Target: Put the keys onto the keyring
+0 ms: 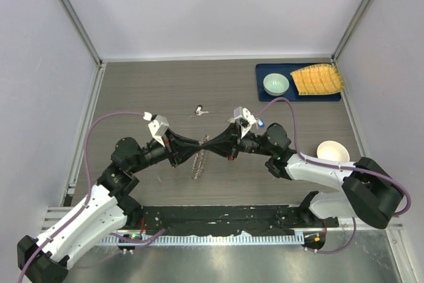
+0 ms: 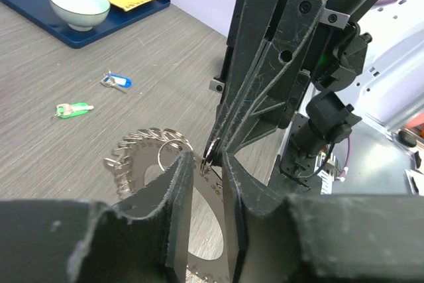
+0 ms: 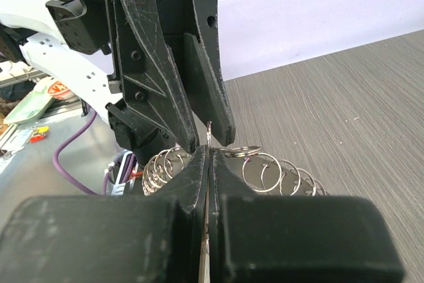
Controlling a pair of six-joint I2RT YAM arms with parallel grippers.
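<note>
A bowl [image 1: 276,84] and yellow cloth [image 1: 317,79] are carried on the tray [image 1: 265,69]. The keyring [image 1: 198,164] is pinched by the right hand [image 3: 207,157]; the narrowed left hand's [image 2: 207,161] hold cannot be told.

A robotics lab cell: white walls [image 1: 218,4] on aluminium posts [image 1: 71,12] enclose a wood-grain table [image 1: 165,91] bearing robot arms [image 1: 311,171].

Three keys lie on the table: one black-headed key, one green-headed key [image 2: 73,109], one blue-headed key [image 2: 118,82]. One keyring [image 1: 199,164]. Two bowls: a pale green bowl [image 1: 276,84] on the single blue tray [image 1: 265,71] at the far right corner, and a cream bowl [image 1: 332,151] near the right edge. One yellow ridged object [image 1: 318,79].
</note>
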